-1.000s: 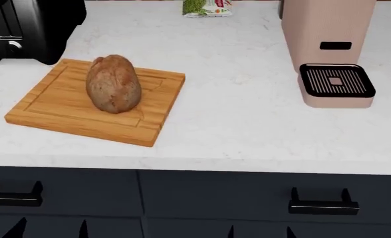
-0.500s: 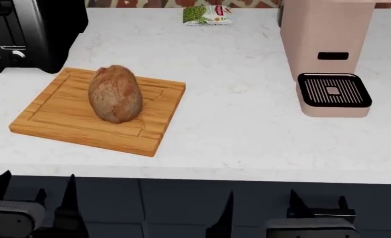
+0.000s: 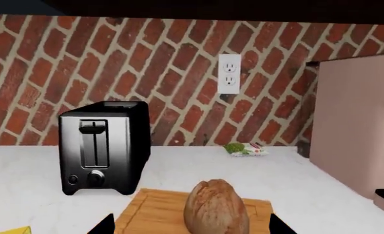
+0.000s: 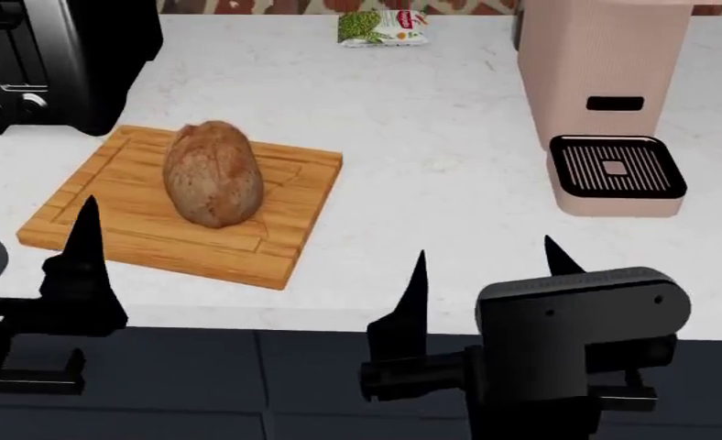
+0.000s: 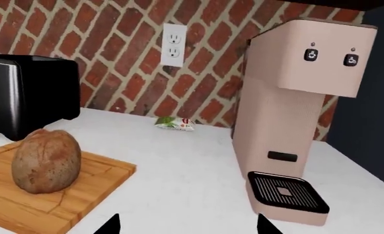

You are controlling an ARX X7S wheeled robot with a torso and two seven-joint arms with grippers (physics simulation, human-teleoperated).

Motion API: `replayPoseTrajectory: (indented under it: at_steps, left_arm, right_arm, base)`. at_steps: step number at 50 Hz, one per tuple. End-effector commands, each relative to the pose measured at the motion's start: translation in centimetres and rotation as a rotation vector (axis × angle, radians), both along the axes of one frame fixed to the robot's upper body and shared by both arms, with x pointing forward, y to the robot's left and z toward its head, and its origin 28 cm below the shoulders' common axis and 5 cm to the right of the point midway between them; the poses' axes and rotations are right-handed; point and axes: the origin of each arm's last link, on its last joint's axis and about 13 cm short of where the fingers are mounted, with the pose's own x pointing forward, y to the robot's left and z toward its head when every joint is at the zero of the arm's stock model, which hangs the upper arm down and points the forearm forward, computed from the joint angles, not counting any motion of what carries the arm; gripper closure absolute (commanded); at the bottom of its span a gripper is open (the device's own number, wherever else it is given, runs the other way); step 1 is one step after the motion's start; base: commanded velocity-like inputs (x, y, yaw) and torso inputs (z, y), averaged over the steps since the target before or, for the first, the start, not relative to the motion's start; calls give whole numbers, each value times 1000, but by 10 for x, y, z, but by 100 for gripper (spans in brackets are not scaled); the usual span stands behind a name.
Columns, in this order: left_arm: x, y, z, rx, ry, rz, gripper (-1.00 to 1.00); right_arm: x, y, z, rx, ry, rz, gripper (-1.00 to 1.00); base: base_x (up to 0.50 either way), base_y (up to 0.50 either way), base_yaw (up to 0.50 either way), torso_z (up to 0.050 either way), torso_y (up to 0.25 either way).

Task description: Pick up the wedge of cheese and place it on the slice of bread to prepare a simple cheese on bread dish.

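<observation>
1. My right gripper (image 4: pixel 484 270) hangs at the counter's (image 4: pixel 434 229) front edge, at five o'clock from the slice of bread (image 4: pixel 213 173), fingers spread wide and empty.
2. My left gripper (image 4: pixel 43 243) sits at seven o'clock from the bread, only one finger (image 4: pixel 83 240) showing in the head view; in its wrist view the two tips stand wide apart, holding nothing.
3. The bread rests on the wooden cutting board (image 4: pixel 129 211).
4. A yellow corner, probably the wedge of cheese (image 3: pixel 10 230), peeks into my left wrist view, on the counter in front of the toaster (image 3: pixel 104 146).
</observation>
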Motion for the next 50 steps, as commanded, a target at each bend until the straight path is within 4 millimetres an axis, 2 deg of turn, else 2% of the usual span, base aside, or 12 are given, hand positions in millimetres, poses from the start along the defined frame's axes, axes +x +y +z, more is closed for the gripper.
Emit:
replayPoseTrajectory:
  at_steps: [1, 4, 12, 27, 50]
  left_arm:
    - [0, 8, 16, -94, -103, 174, -100]
    - [-2, 10, 17, -77, -160, 300, -100]
    - [-5, 14, 19, -114, -200, 413, -100]
    - [-4, 14, 18, -98, -196, 416, -100]
    - [-4, 14, 18, -102, -188, 406, -100]
  right_arm:
    - [2, 2, 7, -75, -7, -35, -100]
    - [3, 2, 3, -79, -16, -52, -100]
    - [1, 2, 7, -78, -21, -52, -100]
    - [4, 1, 5, -86, -8, -56, -100]
    - [5, 4, 5, -78, -9, -19, -100]
  base:
    - [0, 0, 0, 0, 0]
    - [0, 0, 0, 0, 0]
    - [0, 0, 0, 0, 0]
    - [0, 0, 0, 0, 0]
    - [0, 310, 0, 0, 0]
